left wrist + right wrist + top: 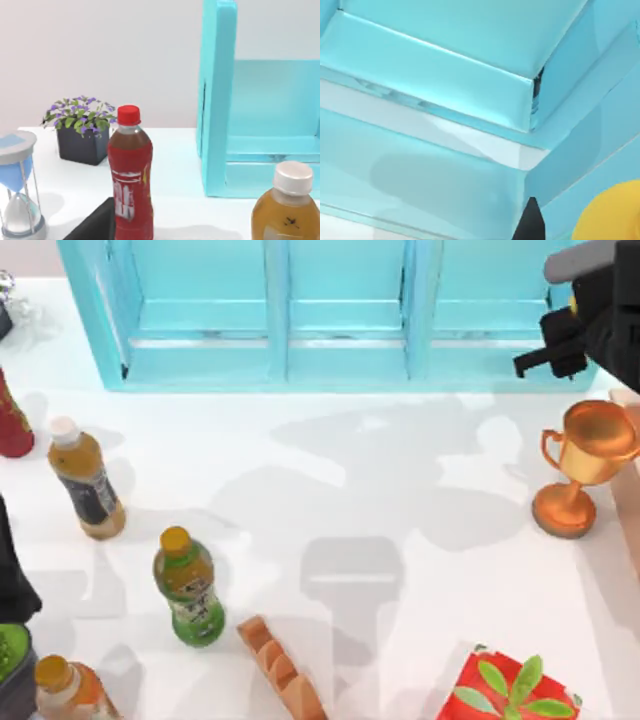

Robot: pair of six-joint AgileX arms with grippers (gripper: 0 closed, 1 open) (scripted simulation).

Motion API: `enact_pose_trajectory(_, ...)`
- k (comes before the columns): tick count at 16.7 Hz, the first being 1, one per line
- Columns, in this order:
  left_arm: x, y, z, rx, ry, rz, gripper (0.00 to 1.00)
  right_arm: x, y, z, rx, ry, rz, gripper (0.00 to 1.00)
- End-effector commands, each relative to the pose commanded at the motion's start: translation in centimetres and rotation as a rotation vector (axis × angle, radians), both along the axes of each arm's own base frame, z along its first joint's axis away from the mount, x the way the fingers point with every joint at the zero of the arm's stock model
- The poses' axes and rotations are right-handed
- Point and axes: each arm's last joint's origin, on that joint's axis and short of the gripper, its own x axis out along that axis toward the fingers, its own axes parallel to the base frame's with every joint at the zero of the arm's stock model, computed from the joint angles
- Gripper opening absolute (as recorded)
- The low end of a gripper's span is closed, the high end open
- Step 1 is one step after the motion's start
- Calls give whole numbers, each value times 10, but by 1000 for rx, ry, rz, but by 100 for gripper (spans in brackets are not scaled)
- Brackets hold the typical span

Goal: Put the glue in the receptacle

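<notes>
The glue (612, 212) appears in the right wrist view as a rounded yellow body right beside a black fingertip (531, 222). My right gripper (548, 352) hangs at the top view's back right, over the right end of the turquoise receptacle (270, 360), and looks shut on the glue. The receptacle (445, 65) is an open-fronted rack with upright dividers, and its inner ledges lie close under the right wrist. My left arm (12, 570) stays parked at the table's left edge, well in front of the rack.
On the left stand a red drink bottle (12, 425), a white-capped tea bottle (85, 480), a green-labelled bottle (188, 585) and an orange bottle (65, 690). A copper trophy (585, 465) stands at right. A bread loaf (280, 670) and a red box (510, 685) lie in front.
</notes>
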Motion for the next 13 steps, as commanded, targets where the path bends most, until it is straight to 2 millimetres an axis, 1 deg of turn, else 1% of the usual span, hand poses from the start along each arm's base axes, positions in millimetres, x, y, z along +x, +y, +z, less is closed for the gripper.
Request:
enact_pose_trajectory(1, 0, 0, 0, 0, 0, 0, 100, 5, -27, 5, -51, 27, 36, 0)
enact_pose_trajectory(3, 0, 0, 0, 0, 0, 0, 100, 8, -78, 16, -153, 66, 118, 0)
enact_pose_trajectory(5, 0, 0, 0, 0, 0, 0, 100, 3, -120, 20, -237, 111, 196, 0)
enact_pose_trajectory(7, 0, 0, 0, 0, 0, 0, 100, -6, -153, 17, -289, 183, 271, 0)
enact_pose_trajectory(9, 0, 0, 0, 0, 0, 0, 100, -17, -179, 19, -308, 222, 339, 0)
enact_pose_trajectory(13, 0, 0, 0, 0, 0, 0, 100, -48, -234, 22, -283, 247, 435, 0)
